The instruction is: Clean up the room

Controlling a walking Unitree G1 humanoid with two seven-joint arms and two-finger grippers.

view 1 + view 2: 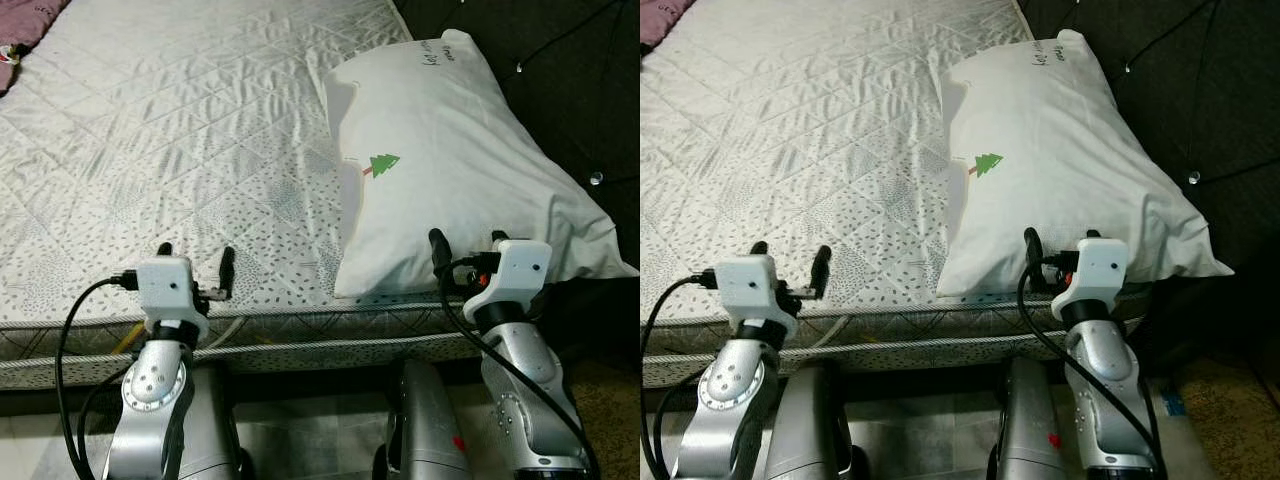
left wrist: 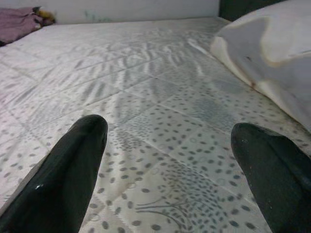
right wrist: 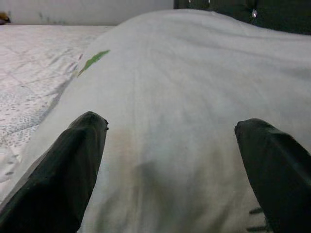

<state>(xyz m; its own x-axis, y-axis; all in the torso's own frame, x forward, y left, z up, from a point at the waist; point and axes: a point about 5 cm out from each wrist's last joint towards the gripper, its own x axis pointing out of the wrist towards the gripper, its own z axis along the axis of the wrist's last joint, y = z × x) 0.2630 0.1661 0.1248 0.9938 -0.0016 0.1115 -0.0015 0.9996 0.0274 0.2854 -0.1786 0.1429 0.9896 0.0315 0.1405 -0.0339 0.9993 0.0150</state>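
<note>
1. The left arm (image 1: 150,400) rises from below the bed's near edge, its wrist level with the mattress (image 1: 180,150) border.
2. The left gripper (image 1: 195,258) sits over the front strip of the mattress, fingers pointing across the bed. Its two black fingers (image 2: 68,170) are spread wide, with only patterned quilting between them; they hold nothing.
3. The right arm (image 1: 525,390) comes up the same way, further towards the headboard (image 1: 590,70), with a black cable (image 1: 470,330) looping beside it.
4. The right gripper (image 1: 468,243) is at the near edge of the pillow (image 1: 450,150), aimed along its length. Its fingers (image 3: 63,174) stand wide apart with the pillow's white surface between them. I cannot tell whether the tips touch the fabric; nothing is clamped.
5. The pillow lies flat on the mattress at the bed's right side, against the dark tufted headboard, its near corner reaching the mattress edge. A small green tree print (image 1: 384,165) shows on it.
6. Purple fabric (image 1: 25,25) lies at the far left corner of the bed, well apart from both grippers.
</note>
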